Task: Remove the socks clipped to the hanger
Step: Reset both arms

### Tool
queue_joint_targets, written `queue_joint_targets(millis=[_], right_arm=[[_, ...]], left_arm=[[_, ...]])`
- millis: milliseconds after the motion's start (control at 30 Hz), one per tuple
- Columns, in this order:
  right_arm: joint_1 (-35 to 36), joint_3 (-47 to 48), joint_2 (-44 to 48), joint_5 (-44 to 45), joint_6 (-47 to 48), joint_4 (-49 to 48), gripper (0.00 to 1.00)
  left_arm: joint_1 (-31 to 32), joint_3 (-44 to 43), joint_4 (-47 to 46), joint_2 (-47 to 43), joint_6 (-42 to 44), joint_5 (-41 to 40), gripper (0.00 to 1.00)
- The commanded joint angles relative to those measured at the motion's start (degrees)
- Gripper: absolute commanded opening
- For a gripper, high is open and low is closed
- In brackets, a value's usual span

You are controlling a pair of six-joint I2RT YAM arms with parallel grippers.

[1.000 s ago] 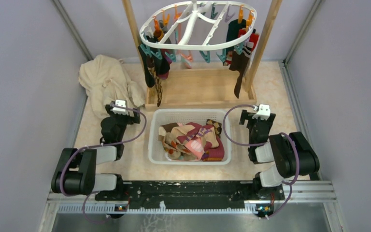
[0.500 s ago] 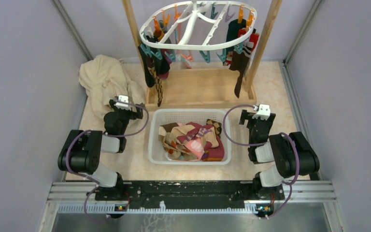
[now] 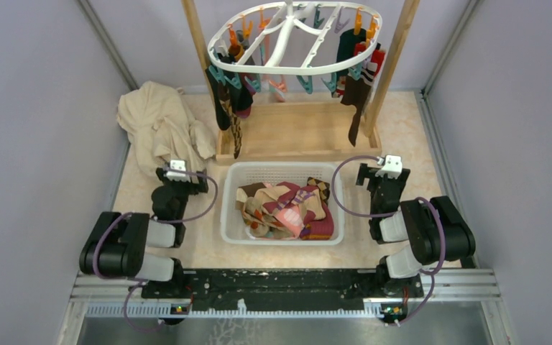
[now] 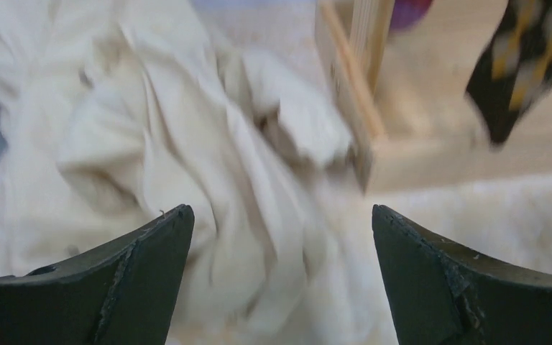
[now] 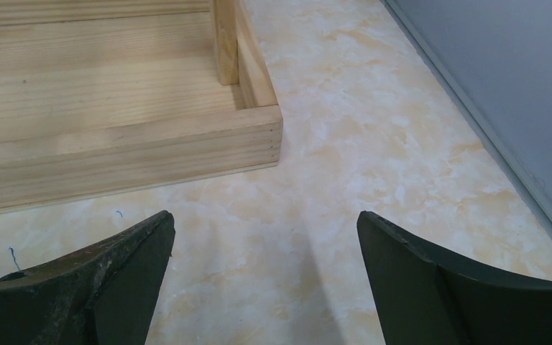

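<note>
Top external: socks on hanger.

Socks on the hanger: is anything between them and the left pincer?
Partly. The frame's post stands roughly between the open left pincer and the hanging argyle sock; the frame's low rim lies there too. Nothing else visible.

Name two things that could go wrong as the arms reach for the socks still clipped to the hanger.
1. The open left fingers sit low beside the cream cloth; lifting could snag it.
2. The socks hang from the hanger close to the wooden posts, so a reaching arm might bump a post or set the hanger swinging.
</note>
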State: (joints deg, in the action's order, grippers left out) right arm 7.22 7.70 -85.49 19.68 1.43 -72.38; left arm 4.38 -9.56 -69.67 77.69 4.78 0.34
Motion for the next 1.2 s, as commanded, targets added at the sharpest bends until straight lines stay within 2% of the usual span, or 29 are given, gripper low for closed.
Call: queue_joint_targets(millis=[0,67,167,300,1167], right_arm=[[-0.61,1.09,1.31,0.58,-0.56,-2.11,0.99],[-0.63,1.17,1.32,0.53,-0.59,-2.02,0.99],[-0.63,1.17,1.34,0.52,-0.62,-1.98,0.99],[-0.60,1.17,1.33,0.53,-0.57,-2.00,0.99],[-0.61,1.26,1.28,0.53,-0.64,-1.82,0.99]], left_arm=[[0.01,5.62,-18.94,9.15,0.98,-1.36,0.99],[-0.28,3.35,-16.39,11.61,-0.37,-4.14,0.99],[-1.06,-0.85,-8.30,12.76,-1.35,-3.06,0.99],[-1.74,-4.75,-1.97,13.28,-1.70,-2.12,0.99],[-1.66,-4.81,-2.31,13.45,-0.91,-1.92,0.99]])
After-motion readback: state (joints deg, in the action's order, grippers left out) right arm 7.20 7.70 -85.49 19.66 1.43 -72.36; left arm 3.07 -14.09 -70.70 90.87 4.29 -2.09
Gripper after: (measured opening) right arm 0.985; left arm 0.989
